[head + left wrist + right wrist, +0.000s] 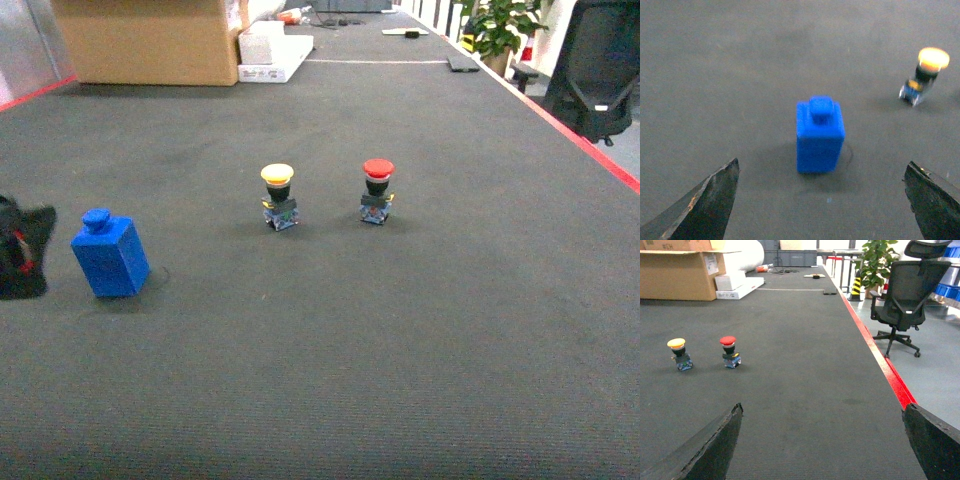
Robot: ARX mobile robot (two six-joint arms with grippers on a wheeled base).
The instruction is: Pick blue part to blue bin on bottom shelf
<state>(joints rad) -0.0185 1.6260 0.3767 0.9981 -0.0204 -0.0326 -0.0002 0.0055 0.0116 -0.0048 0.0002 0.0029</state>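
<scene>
The blue part [110,255] [820,135], a small block with a knob on top, stands upright on the dark mat at the left. My left gripper [821,165] [22,248] is open just short of it, level with it, and its fingertips [730,167] stay wide apart on either side without touching it. My right gripper [823,407] is open over bare mat with nothing between its fingers; the head view does not show it. The bottom shelf is out of view. Something blue [947,290] shows past the chair, too cut off to tell whether it is the blue bin.
A yellow push-button [279,195] [925,75] and a red push-button [377,190] [730,351] stand mid-mat. A cardboard box [150,40] and white packages [275,50] lie at the back. A red strip [880,360] edges the mat on the right, with an office chair [907,295] beyond.
</scene>
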